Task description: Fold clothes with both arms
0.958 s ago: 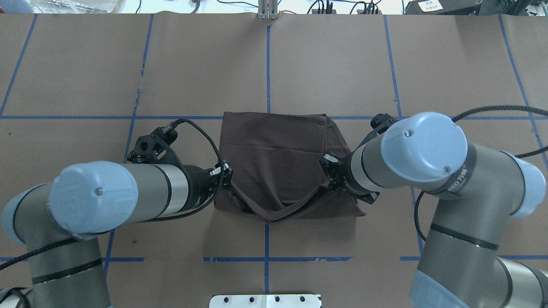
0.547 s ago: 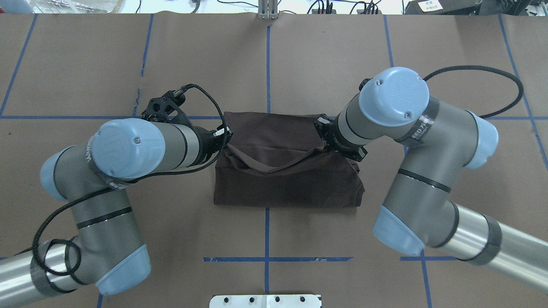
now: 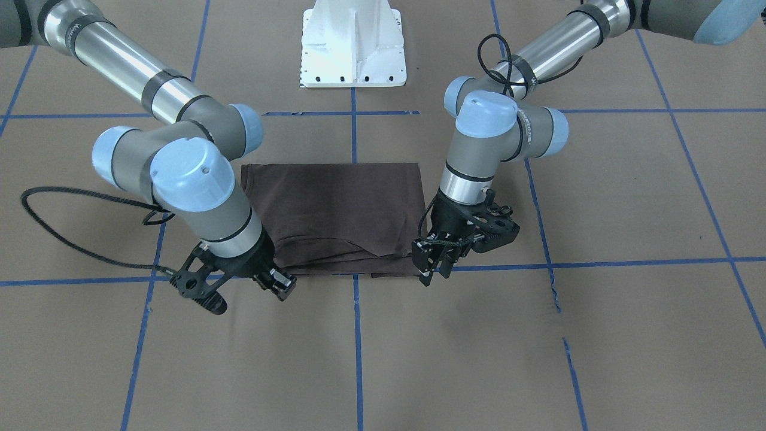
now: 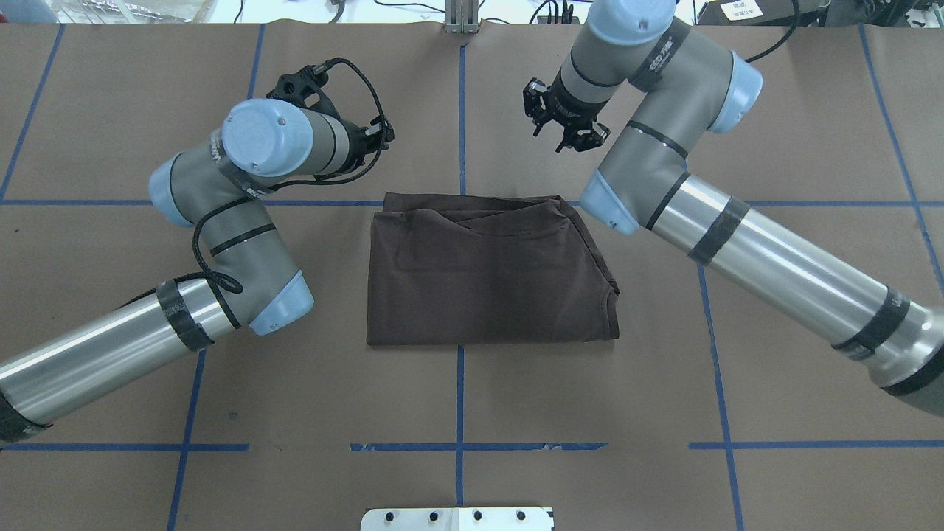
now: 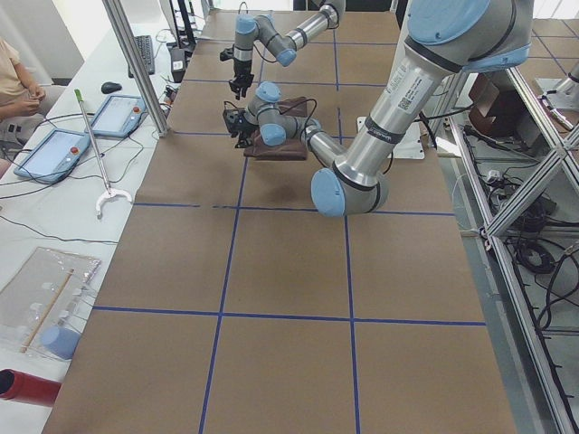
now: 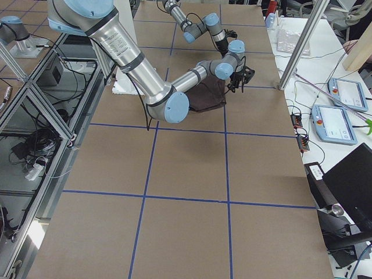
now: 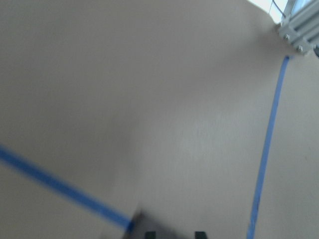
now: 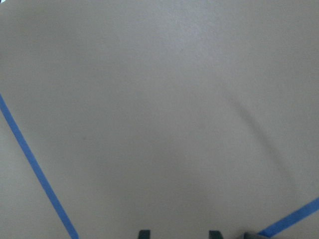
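Note:
The dark brown T-shirt (image 4: 487, 273) lies folded in a flat rectangle at the table's middle; it also shows in the front view (image 3: 335, 206). Its folded-over hem lies slack along the far edge. My left gripper (image 4: 385, 135) hovers past the shirt's far left corner, open and empty; in the front view (image 3: 429, 269) it is just off the cloth's corner. My right gripper (image 4: 544, 122) hovers past the far right corner, open and empty, also in the front view (image 3: 281, 284). The left wrist view shows a corner of the shirt at the fingertips, the right one only bare table paper between spread fingertips.
Brown paper with blue tape lines (image 4: 459, 398) covers the table. The white pedestal base (image 4: 457, 518) stands at the near edge. A metal post (image 4: 461, 18) stands at the far edge. Tablets and an operator (image 5: 18, 81) are beyond the table's far side.
Both grippers carried the shirt's near edge over to the far edge, let go, and moved on beyond it. The shirt now lies folded and flat.

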### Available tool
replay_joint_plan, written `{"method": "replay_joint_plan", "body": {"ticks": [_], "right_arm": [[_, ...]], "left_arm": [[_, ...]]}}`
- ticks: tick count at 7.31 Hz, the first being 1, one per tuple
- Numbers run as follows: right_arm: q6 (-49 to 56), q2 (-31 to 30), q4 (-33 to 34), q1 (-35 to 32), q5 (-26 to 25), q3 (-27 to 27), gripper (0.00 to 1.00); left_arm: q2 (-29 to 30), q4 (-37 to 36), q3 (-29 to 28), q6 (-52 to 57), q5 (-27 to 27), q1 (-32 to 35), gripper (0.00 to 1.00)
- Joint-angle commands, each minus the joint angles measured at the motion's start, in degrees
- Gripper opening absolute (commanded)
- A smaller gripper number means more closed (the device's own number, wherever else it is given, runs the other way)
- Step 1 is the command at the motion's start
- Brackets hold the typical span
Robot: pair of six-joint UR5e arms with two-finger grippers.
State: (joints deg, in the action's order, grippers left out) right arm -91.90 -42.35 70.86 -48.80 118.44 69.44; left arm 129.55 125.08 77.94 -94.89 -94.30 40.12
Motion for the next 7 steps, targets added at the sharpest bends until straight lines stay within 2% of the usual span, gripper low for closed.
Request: {"method": "replay_joint_plan", "body": {"ticks": [1, 2, 3, 4, 5, 6, 7], "right_arm": [[3.4, -0.4, -1.3, -3.3, 4.0, -1.9, 1.00], [7.0, -5.4, -1.1, -5.0, 4.7, 2.7, 1.00], [15.3, -12.0, -0.6, -8.4, 6.3, 7.8, 1.00], [27.0, -17.3, -0.5, -14.2, 9.8, 8.9, 1.00], [43.9, -22.2, -0.4, -19.8, 10.8, 9.0, 1.00], [61.8, -25.6, 3.1, -25.2, 12.0, 8.7, 1.00], [74.5, -25.5, 13.3, -30.1, 12.2, 9.7, 1.00]], "left_arm": [[-1.5, 1.3, 2.7, 0.9, -5.6, 3.1, 0.52], [-5.8, 1.3, 7.5, 5.9, -10.1, 5.8, 0.52], [-11.5, 1.0, 12.5, 18.5, -15.2, 10.2, 0.51], [-17.1, 1.0, 13.5, 32.5, -22.7, 16.5, 0.51], [-20.7, 0.4, 12.9, 48.2, -29.9, 24.7, 0.51], [-24.0, -1.0, 11.5, 62.7, -34.5, 31.6, 0.51], [-25.5, -5.1, 11.0, 73.9, -34.8, 36.1, 0.51]]}}
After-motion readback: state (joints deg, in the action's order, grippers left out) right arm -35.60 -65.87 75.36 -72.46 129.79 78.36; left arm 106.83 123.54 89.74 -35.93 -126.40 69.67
